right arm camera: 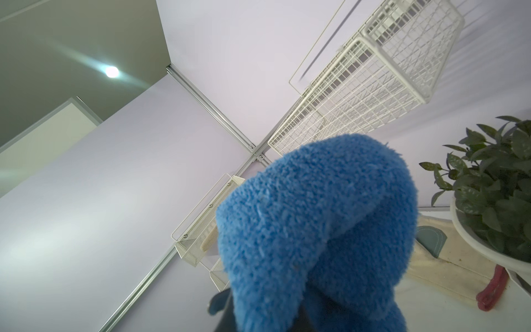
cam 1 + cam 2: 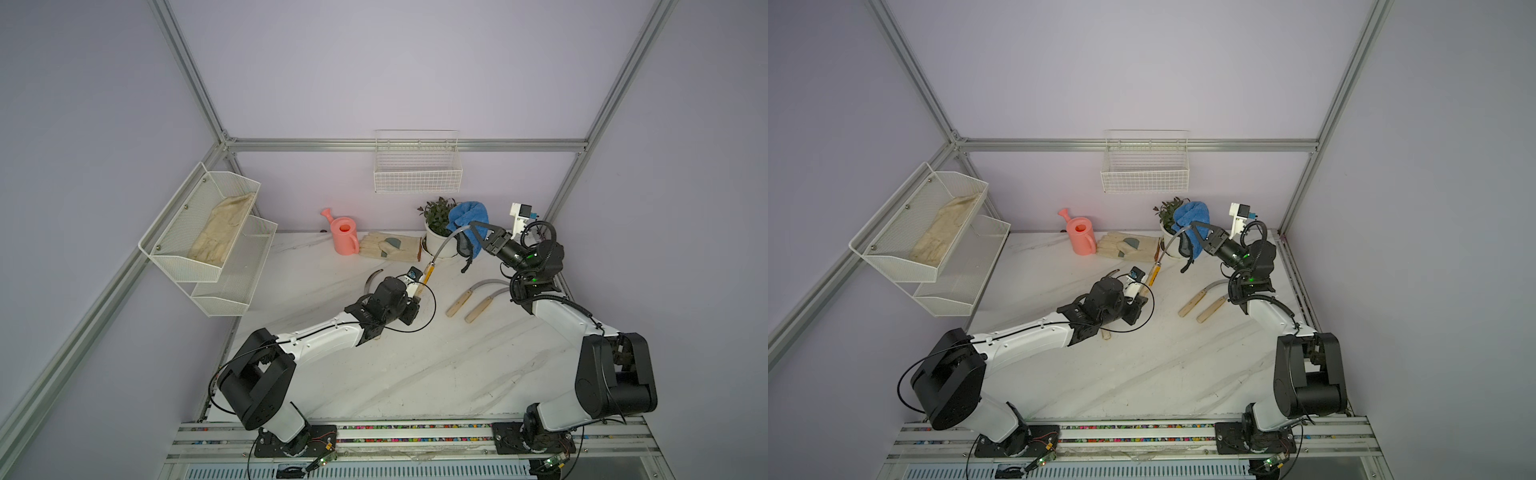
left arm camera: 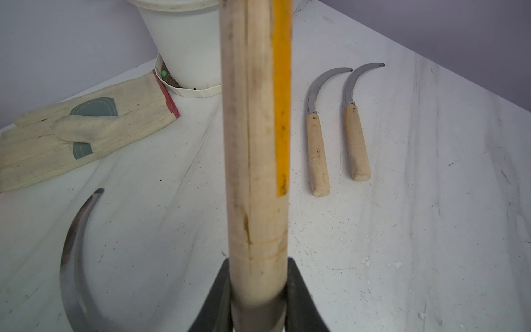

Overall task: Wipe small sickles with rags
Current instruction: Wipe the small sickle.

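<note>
**Left arm holds a sickle up; right arm holds the rag at its blade**

From its base at the near left, the left arm stretches low across the table (image 2: 415,374) toward the far right. The left gripper (image 2: 414,296) is clamped on the butt of the held sickle (image 2: 428,273). In the left wrist view the dark fingers (image 3: 298,287) press against both sides of the pale handle.

The right arm rises from the near right, folds at the elbow, and turns its wrist back toward the left.

The fourth sickle (image 2: 1105,334) lies on the table partly under the left arm, with its curved blade showing on the far side. The pair of sickles (image 2: 459,303) lies flat and side by side just left of the right forearm, with handles toward the near left and blades curving to the far right.

The held sickle runs from the clamp up and away. Its handle leans far and slightly right, and its blade arcs rightward. The blade's end disappears at the rag (image 2: 467,214).

The right gripper (image 2: 476,237) pinches that blue cloth, which bunches above it and hangs below, in front of the plant pot (image 2: 436,245).
</note>
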`<action>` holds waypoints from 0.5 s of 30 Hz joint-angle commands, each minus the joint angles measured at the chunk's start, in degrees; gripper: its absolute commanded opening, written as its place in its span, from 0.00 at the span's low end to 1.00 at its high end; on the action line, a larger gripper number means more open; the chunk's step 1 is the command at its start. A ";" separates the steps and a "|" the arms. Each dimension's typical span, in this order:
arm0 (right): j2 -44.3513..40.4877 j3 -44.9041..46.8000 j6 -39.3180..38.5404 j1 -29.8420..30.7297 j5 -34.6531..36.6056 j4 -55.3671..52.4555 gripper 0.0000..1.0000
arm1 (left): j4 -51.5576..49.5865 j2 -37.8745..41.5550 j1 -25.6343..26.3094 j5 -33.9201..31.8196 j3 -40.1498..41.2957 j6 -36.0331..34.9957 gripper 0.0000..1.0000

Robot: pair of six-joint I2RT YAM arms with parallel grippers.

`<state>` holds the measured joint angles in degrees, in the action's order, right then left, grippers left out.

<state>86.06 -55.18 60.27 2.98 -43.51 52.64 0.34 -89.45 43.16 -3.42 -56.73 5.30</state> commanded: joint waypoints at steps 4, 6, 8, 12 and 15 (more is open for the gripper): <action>-3.25 1.56 0.77 -0.26 -1.66 2.34 0.00 | 0.07 -0.55 -0.09 -0.01 -1.27 -0.47 0.00; -1.97 1.98 0.81 -0.09 -1.83 2.66 0.00 | 0.07 -0.38 -0.07 0.32 -1.21 -0.35 0.00; 0.04 2.68 1.16 0.58 -2.05 4.44 0.00 | 0.14 -0.29 -0.03 0.64 -1.19 -0.26 0.00; 4.36 3.90 0.30 3.02 -2.21 6.49 0.00 | 0.20 -0.20 -0.01 0.70 -1.19 -0.21 0.00; 7.34 4.46 -0.53 4.64 -2.11 7.43 0.00 | 0.35 -0.20 -0.01 0.65 -1.10 -0.23 0.00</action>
<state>91.26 -52.03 60.14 5.41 -43.38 56.29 -2.13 -89.69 43.00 -3.40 -56.73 5.34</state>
